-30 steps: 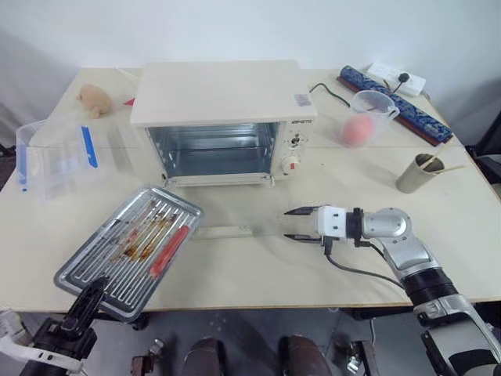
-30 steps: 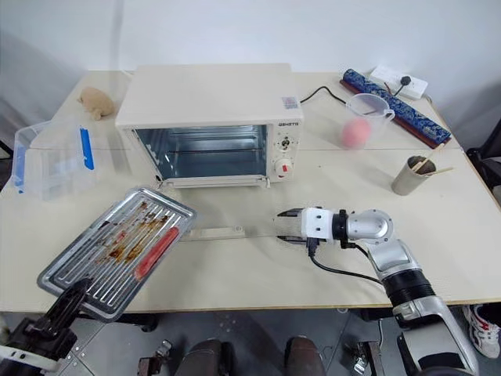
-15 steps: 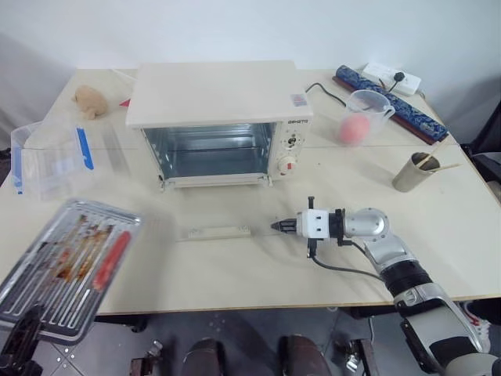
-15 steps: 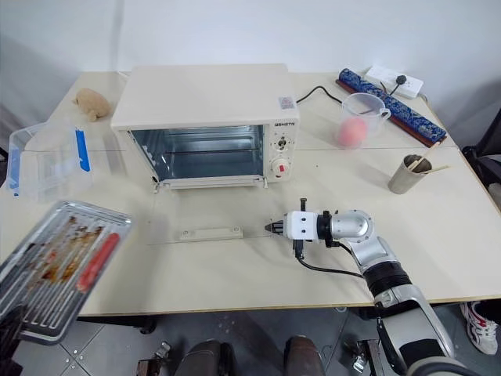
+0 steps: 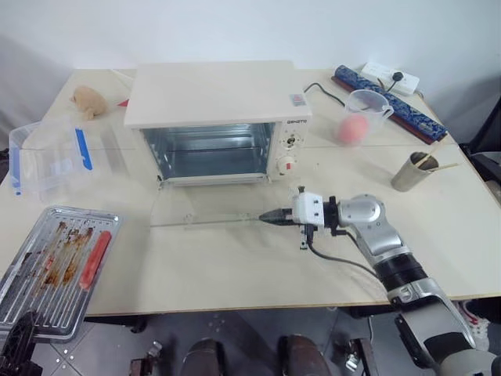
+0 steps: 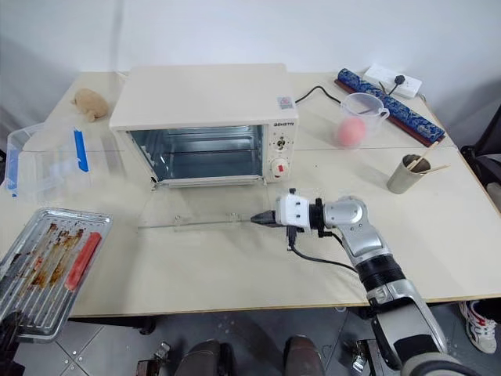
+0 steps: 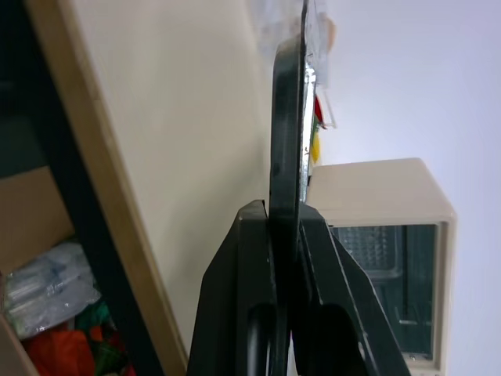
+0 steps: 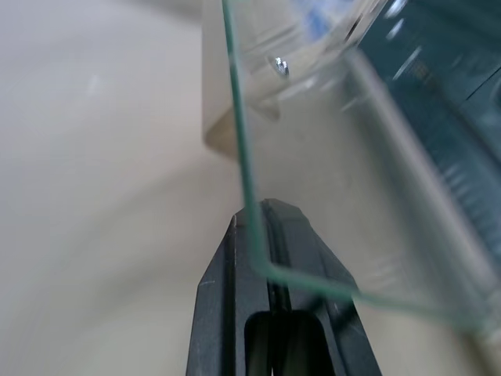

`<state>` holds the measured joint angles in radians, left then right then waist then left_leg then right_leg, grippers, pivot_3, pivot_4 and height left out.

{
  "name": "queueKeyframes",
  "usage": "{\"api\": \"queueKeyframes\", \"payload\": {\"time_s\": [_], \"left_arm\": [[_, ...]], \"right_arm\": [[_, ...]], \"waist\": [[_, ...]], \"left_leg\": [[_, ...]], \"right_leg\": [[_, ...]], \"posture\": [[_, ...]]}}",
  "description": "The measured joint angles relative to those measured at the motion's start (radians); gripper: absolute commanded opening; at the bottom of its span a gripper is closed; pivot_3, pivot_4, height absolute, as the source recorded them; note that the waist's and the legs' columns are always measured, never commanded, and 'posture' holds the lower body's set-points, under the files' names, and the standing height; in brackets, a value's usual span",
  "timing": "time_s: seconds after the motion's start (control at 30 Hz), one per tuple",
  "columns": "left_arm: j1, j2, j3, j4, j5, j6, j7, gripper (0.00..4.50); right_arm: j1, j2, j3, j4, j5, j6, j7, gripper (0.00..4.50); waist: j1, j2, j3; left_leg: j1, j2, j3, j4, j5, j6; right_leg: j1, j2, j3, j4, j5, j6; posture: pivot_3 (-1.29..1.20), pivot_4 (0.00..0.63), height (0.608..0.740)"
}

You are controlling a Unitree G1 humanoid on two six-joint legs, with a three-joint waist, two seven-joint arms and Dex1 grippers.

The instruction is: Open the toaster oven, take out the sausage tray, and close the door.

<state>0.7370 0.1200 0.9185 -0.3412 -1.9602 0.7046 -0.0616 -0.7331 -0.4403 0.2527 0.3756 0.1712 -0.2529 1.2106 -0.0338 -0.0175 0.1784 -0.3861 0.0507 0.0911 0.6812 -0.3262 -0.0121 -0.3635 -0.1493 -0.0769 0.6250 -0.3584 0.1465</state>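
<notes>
Door just lifted, tray out
Right gripper (image 6: 262, 221) pinches the door (image 6: 205, 210) edge; left gripper (image 7: 286, 215) pinches the tray (image 6: 48, 265) at the desk (image 6: 235, 270) corner.

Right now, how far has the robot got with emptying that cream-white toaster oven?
The cream-white toaster oven stands open and empty. The silvery sausage tray is out, at the table's left edge, gripped by the left gripper. The right gripper is shut at the edge of the clear glass door, which is part-raised. Left: shutting the door fully.
</notes>
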Motion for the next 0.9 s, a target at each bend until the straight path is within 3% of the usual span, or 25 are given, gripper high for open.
{"api": "queueKeyframes", "payload": {"time_s": [0.13,0.27,0.37,0.57,0.87,0.9], "left_arm": [[-0.007,-0.016,-0.041,-0.056,0.000,-0.014,0.035,0.00],[-0.003,0.007,-0.108,-0.106,0.000,-0.021,0.084,0.00],[0.012,0.084,-0.158,-0.124,0.000,0.010,0.101,0.00],[-0.019,0.268,-0.181,-0.117,0.000,0.061,0.106,0.00],[-0.271,0.528,-0.300,0.014,0.001,0.219,0.105,0.00],[-0.304,0.549,-0.320,0.034,0.001,0.242,0.103,0.00]], "right_arm": [[-0.069,0.002,-0.026,-0.044,0.040,0.083,0.007,0.01],[-0.180,0.022,-0.041,0.040,0.043,0.102,0.008,0.01],[-0.270,0.029,-0.073,0.103,0.050,0.101,0.008,0.01],[-0.284,0.035,-0.100,0.109,0.066,0.148,0.023,0.01],[-0.133,-0.060,-0.110,-0.285,0.157,0.454,0.005,0.01],[-0.110,-0.079,-0.110,-0.319,0.162,0.491,-0.002,0.17]], "waist": [[0.005,-0.001,0.000],[0.001,0.000,0.000],[0.001,0.000,0.000],[0.002,0.002,0.001],[0.008,0.003,0.002],[0.006,0.002,0.001]], "left_leg": [[0.000,0.000,-0.001,0.000,-0.001,0.000],[0.000,0.000,0.001,0.000,-0.001,0.001],[0.000,0.000,0.000,0.000,-0.002,0.000],[-0.002,0.000,0.001,0.000,-0.002,0.001],[-0.003,-0.001,0.000,-0.001,-0.003,0.000],[-0.003,-0.001,0.001,-0.001,-0.003,0.000]], "right_leg": [[0.001,0.000,0.000,-0.001,0.000,0.000],[0.000,0.000,0.001,-0.002,0.000,0.000],[0.000,0.000,0.001,-0.002,0.000,0.000],[-0.001,0.000,0.001,-0.002,0.000,0.000],[-0.004,0.000,0.001,0.003,0.000,0.000],[-0.004,0.000,0.001,0.003,0.000,0.000]], "posture": [[0.00,0.150,0.740],[0.00,0.150,0.740],[0.00,0.150,0.740],[0.00,0.150,0.740],[0.00,0.150,0.740],[0.00,0.150,0.740]]}}
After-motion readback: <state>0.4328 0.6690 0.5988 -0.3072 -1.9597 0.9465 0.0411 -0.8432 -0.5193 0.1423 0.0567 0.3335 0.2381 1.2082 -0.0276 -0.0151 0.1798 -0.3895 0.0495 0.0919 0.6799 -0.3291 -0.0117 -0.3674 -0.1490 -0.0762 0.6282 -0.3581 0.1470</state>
